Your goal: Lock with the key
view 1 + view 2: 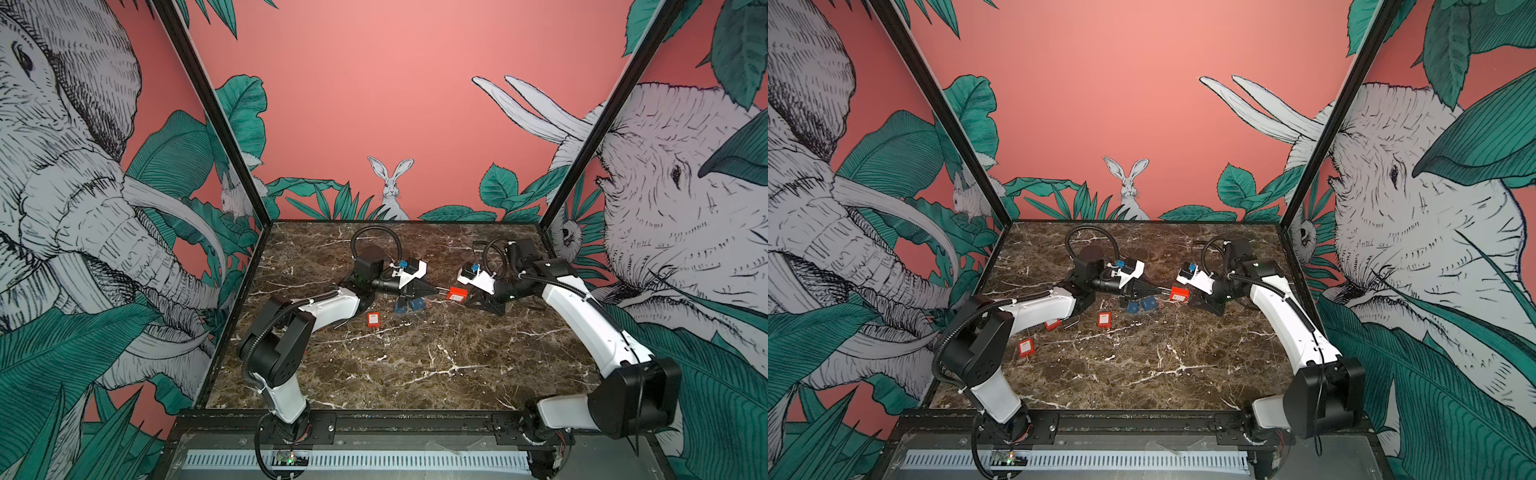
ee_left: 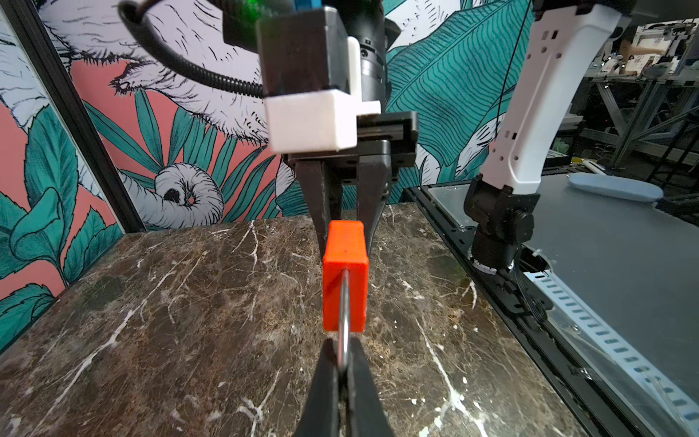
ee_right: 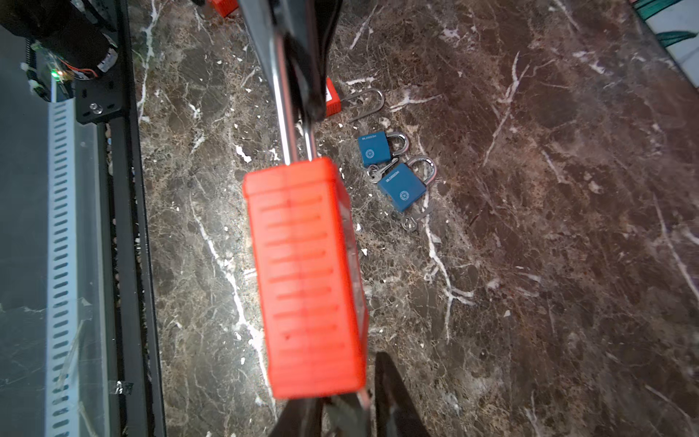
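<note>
Body of the red padlock [image 3: 306, 280] — ribbed matt plastic; its shackle [image 2: 344, 314], polished metal. The blue padlocks [image 3: 403, 187]: smooth bodies, shiny metal bows. The bench [image 3: 529, 227] — glossy, veined, marble-like.

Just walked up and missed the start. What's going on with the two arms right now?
The left gripper is shut on the shackle of a red padlock, holding it off the marble table. The right gripper has a finger on either side of the lock's body at the far end; whether it clamps yet is unclear. Two blue padlocks lie on the table with keys beside them.
</note>
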Robot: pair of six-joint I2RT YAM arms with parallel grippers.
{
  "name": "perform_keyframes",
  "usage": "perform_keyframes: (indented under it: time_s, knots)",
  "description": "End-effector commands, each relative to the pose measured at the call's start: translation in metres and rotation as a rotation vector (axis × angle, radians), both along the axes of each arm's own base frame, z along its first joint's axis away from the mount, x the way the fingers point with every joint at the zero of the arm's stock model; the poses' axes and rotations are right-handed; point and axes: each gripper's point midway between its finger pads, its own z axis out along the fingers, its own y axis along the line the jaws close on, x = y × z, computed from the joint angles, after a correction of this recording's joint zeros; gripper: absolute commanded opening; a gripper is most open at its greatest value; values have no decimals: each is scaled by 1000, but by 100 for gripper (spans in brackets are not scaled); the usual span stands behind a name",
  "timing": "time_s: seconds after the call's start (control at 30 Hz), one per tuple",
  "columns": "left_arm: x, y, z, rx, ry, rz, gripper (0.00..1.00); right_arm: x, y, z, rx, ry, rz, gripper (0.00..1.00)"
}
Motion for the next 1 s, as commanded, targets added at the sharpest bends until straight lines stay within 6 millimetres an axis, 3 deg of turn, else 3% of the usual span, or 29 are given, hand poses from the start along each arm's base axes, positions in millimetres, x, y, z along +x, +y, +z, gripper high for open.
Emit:
perform_keyframes:
  time_s: [0.0, 0.13, 0.27, 0.4, 0.7, 0.97]
  knots:
    - [-4, 3, 31, -66, -68, -12, 0, 10, -1, 15, 7, -146, -4, 24]
    - [-4, 3, 30, -64, -64, -15, 0, 9, -1, 20, 13, -194, -3, 24]
    - [-5, 4, 28, -60, -59, -22, 0, 11, -2, 21, 12, -207, -10, 38]
    - [-7, 4, 28, -57, -60, -29, 0, 13, 0, 27, 31, -212, -15, 40]
    - [-7, 4, 28, -48, -69, -35, 0, 7, 4, 29, 42, -174, 20, 29]
    - [-6, 3, 29, -48, -68, -35, 0, 10, 1, 29, 17, -257, 9, 19]
